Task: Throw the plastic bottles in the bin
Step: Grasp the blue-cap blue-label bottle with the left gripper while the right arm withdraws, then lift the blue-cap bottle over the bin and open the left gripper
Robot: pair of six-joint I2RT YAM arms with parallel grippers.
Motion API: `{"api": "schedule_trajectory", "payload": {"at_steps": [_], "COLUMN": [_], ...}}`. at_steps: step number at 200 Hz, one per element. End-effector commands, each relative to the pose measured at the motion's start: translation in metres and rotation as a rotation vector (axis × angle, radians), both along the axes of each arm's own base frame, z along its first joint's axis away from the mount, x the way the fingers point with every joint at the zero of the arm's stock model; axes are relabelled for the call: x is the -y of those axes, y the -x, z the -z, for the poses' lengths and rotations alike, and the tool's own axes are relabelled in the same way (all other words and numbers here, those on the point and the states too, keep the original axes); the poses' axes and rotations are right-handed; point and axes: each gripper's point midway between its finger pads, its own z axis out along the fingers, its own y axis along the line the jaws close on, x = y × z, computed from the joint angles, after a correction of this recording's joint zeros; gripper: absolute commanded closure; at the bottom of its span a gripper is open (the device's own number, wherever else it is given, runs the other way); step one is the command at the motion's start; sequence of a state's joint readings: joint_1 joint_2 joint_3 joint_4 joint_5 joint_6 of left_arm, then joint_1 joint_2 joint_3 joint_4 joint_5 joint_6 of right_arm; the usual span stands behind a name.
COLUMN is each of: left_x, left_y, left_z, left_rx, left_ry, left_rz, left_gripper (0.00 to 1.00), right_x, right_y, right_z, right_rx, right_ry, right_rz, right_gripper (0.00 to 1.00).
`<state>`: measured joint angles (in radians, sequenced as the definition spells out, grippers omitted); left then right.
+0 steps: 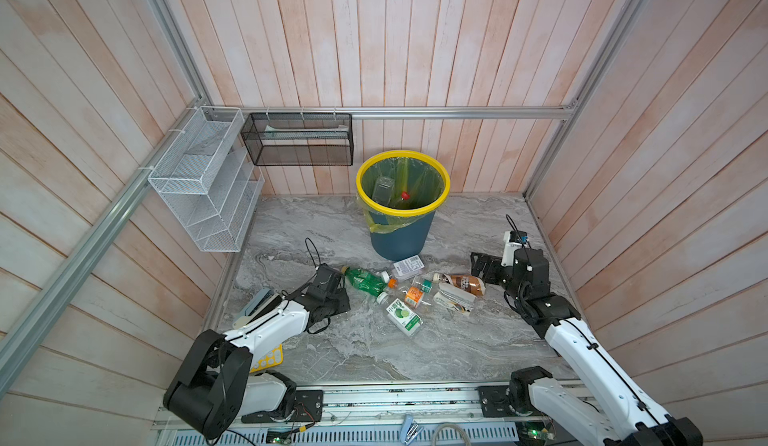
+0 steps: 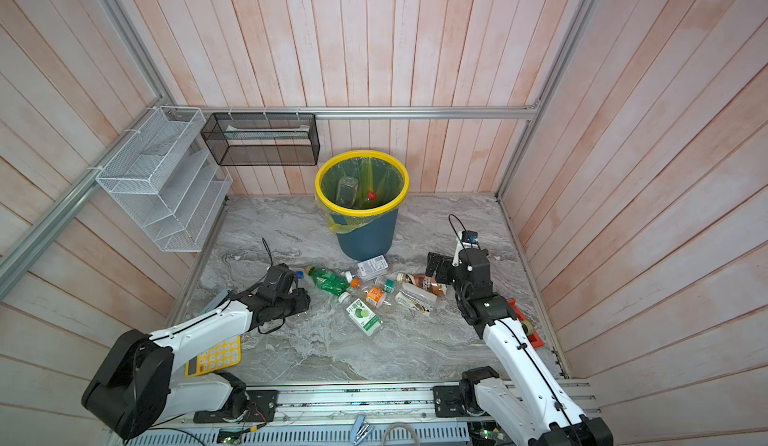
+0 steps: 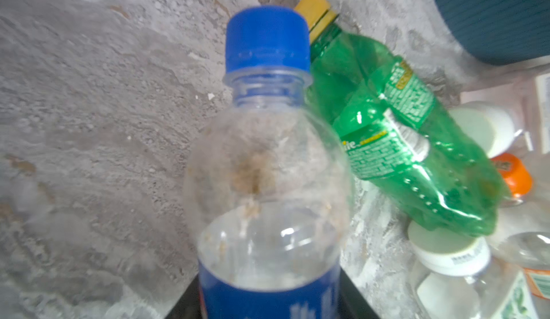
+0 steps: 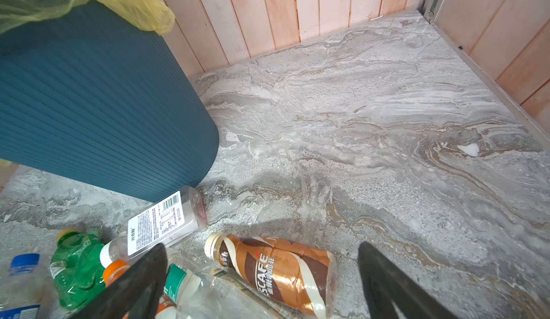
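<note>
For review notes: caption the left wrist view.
Left fingers shut on a clear plastic bottle with blue cap and label, beside a crumpled green plastic bottle on grey marble tabletop.

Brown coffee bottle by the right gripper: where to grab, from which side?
Probably grip the brown coffee bottle mid-body, nearer its base, from above with the right gripper, fingers spanning its width. It lies flat on its side; its cap end crowds other bottles.

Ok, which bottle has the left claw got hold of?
The clear bottle with the blue cap and blue label, clamped in the left claw; the green bottle beside it and the rest lie loose.
</note>
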<state>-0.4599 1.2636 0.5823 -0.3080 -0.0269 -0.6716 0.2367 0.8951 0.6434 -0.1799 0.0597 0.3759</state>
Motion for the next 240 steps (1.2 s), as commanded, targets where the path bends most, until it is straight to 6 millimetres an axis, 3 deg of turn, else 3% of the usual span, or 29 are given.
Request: {"api": "schedule_trajectory", "payload": {"at_steps": [1,30,61,79,96,105,114,127,149,166,183,208,240], "left_x": [-0.012,-0.019,-0.030,-0.027,-0.014,0.000,0.017,0.050,0.102,0.124,0.128,0.114,0.098], "left_y": [-0.006,-0.019,-0.040,-0.049,-0.059,-0.067,-0.078,-0.096,-0.129,-0.139,-0.136,-0.126,-0.114], "left_z": [-0.028,-0.098,-0.227,-0.304,-0.358,-0.375,-0.383,-0.380,-0.341,-0.334,-0.359,-0.399,-0.410], "left_rx": [0.096,0.317,0.667,0.854,0.980,1.014,1.019,0.964,0.736,0.682,0.761,0.872,0.903], "left_ry": [0.010,0.037,0.009,-0.001,-0.006,-0.007,-0.006,0.003,0.021,0.030,0.083,0.110,0.091], "left_rz": [-0.065,-0.088,-0.099,-0.072,-0.017,0.026,0.084,0.186,0.339,0.378,0.372,0.314,0.282], "left_gripper": [0.55,0.61,0.61,0.61,0.61,0.60,0.59,0.54,0.46,0.39,0.26,0.00,0.00], "right_x": [0.009,0.017,0.023,0.028,0.033,0.034,0.034,0.031,0.026,0.028,0.030,0.028,0.027], "right_y": [0.003,0.006,0.010,0.014,0.018,0.021,0.023,0.024,0.023,0.023,0.023,0.023,0.022], "right_z": [0.006,0.004,-0.007,-0.015,-0.023,-0.026,-0.028,-0.029,-0.027,-0.034,-0.043,-0.044,-0.037], "right_rx": [-0.006,0.012,0.058,0.087,0.117,0.129,0.136,0.140,0.115,0.117,0.137,0.136,0.117], "right_ry": [0.002,0.003,-0.008,-0.008,-0.011,-0.012,-0.016,-0.020,-0.008,0.016,0.022,0.016,0.004], "right_rz": [0.045,0.082,0.115,0.138,0.159,0.163,0.162,0.139,0.104,0.113,0.112,0.110,0.108], "right_gripper": [0.00,0.01,0.01,0.01,0.01,0.01,0.01,0.01,0.01,0.01,0.01,0.01,0.01]}}
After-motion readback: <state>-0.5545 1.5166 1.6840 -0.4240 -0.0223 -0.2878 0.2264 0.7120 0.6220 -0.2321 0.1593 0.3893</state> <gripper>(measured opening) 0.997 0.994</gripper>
